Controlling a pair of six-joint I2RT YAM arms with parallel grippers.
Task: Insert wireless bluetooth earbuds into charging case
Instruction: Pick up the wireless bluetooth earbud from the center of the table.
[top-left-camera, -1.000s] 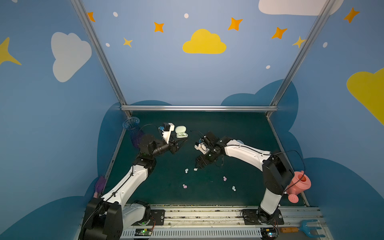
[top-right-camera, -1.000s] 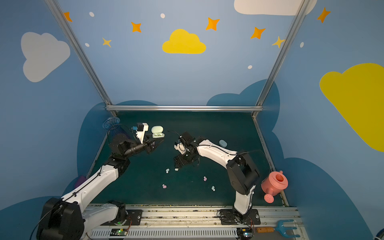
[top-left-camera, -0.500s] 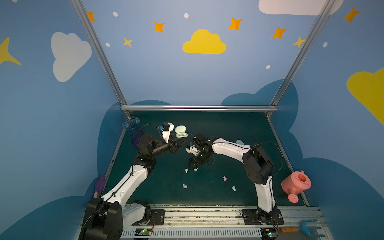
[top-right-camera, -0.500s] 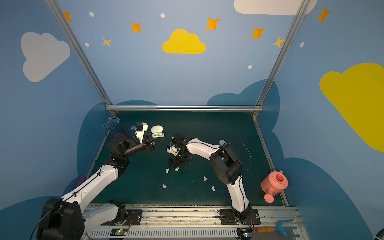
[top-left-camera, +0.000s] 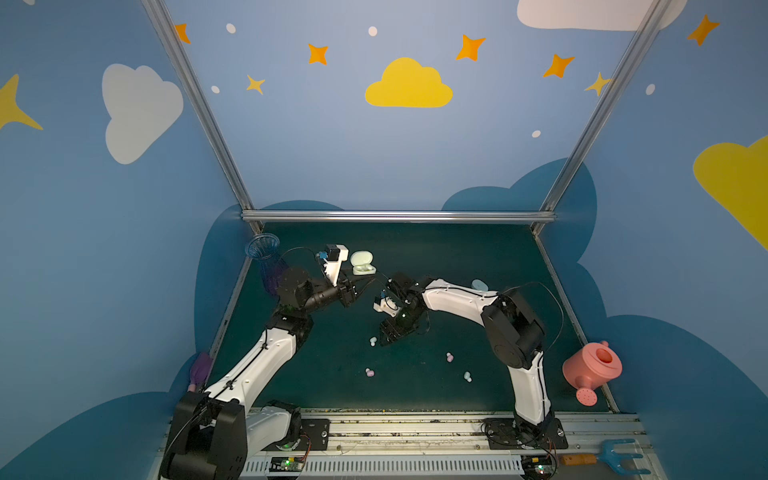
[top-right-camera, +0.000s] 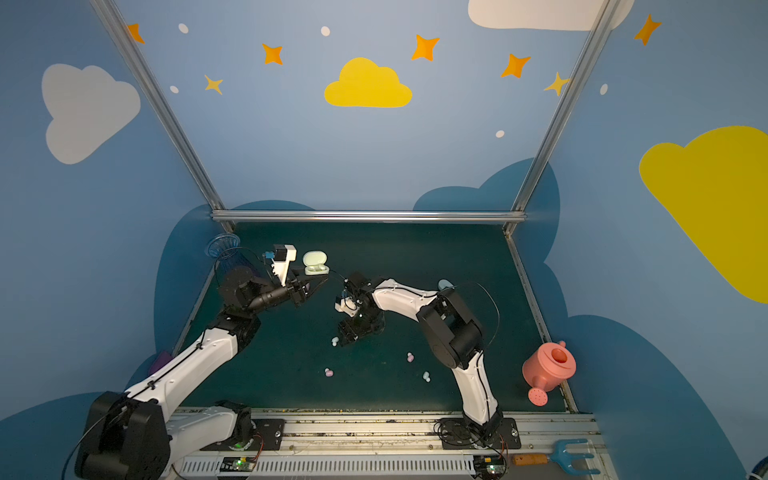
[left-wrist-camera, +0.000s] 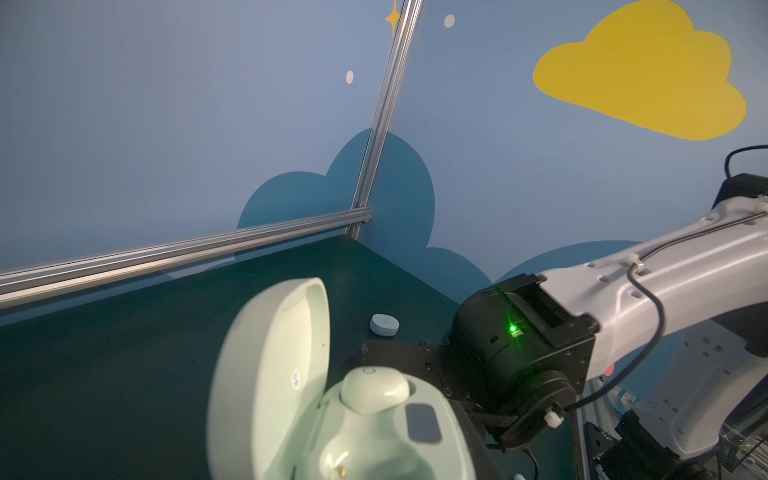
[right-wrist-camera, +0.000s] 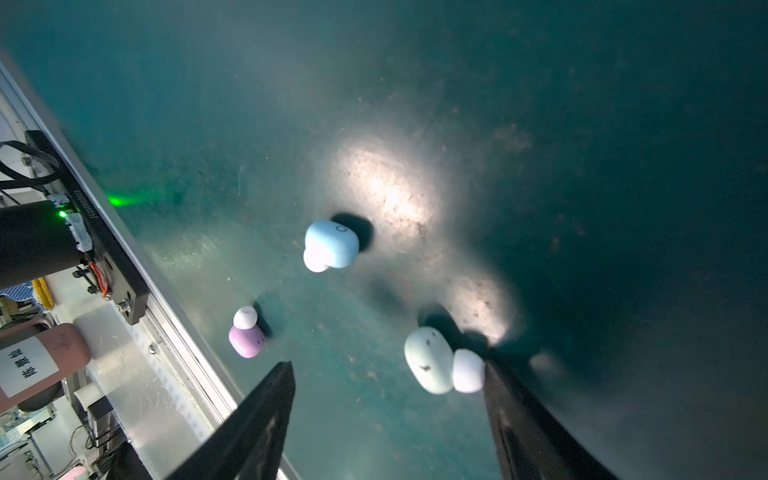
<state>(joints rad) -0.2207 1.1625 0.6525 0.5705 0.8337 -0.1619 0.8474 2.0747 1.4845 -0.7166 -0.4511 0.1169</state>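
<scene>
Right end effector (right-wrist-camera: 388, 365) is down low over the bench (top-left-camera: 457, 249), jaws spread wide, and a pale mint bud (right-wrist-camera: 428, 359) lies on the surface between them. It touches one finger (right-wrist-camera: 511, 399) while the opposite finger stands well clear, so nothing is clamped. In both top views that bud is hidden near mid-bench, under the tool's tip. Up at 11 o'clock from there, the left end effector (top-left-camera: 358, 283) grips the mint charging case (top-left-camera: 362, 264), raised off the bench with its lid swung open. The left wrist view shows the case close up, hiding the fingers: a seated bud (left-wrist-camera: 374, 390) fills one socket, and the socket beside it (left-wrist-camera: 336, 461) shows its bare contacts. Four other buds lie loose: a pale blue bud at 9 o'clock of the right tool's tip, a lilac bud (top-left-camera: 370, 372) at 6 o'clock of the mint one, a pink bud (top-left-camera: 449, 356) and a pale blue bud (top-left-camera: 467, 376) out toward 4 o'clock. A closed blue case (top-left-camera: 480, 284) rests at 3 o'clock of the mint case, behind the right arm.
</scene>
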